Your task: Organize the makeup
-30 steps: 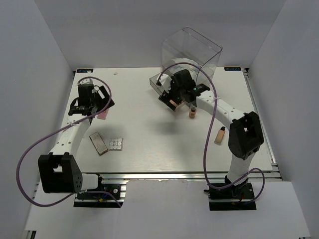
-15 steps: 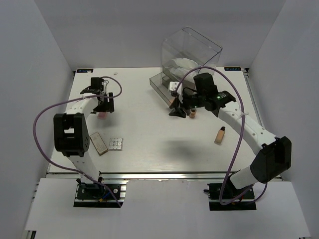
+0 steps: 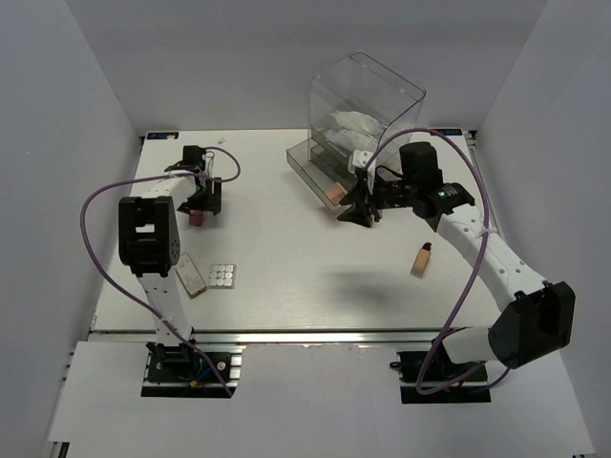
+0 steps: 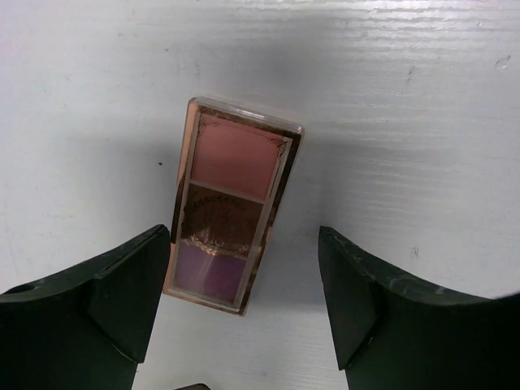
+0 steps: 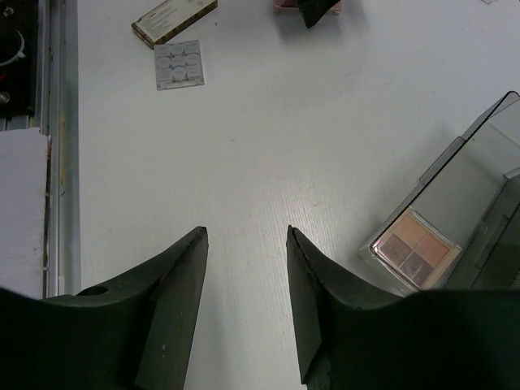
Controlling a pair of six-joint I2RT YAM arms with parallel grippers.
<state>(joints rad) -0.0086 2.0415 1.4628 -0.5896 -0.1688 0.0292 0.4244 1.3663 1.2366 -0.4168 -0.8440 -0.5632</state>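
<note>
A long palette [image 4: 231,215] with pink, brown and purple pans lies flat on the white table. It also shows in the top view [image 3: 196,218] at the far left. My left gripper [image 4: 244,301] is open just above it, and the palette's near end lies between the fingers, closer to the left finger [image 4: 122,296]. My right gripper [image 5: 246,244] is open and empty over bare table beside the open drawer [image 5: 479,162]. A square peach palette [image 5: 416,248] lies in that drawer. A tan foundation bottle [image 3: 420,260] lies on the table at the right.
The tall clear plastic box [image 3: 368,100] stands at the back, its lowest drawer [image 3: 315,172] pulled out. A white grid palette [image 3: 222,276] and a flat tan palette [image 3: 189,275] lie at the front left. Both show in the right wrist view, grid [image 5: 179,65] and tan [image 5: 173,18].
My right gripper has moved right, away from the drawer, and the peach palette now lies in the drawer. My left arm moved down and its gripper came over the pink palette.
</note>
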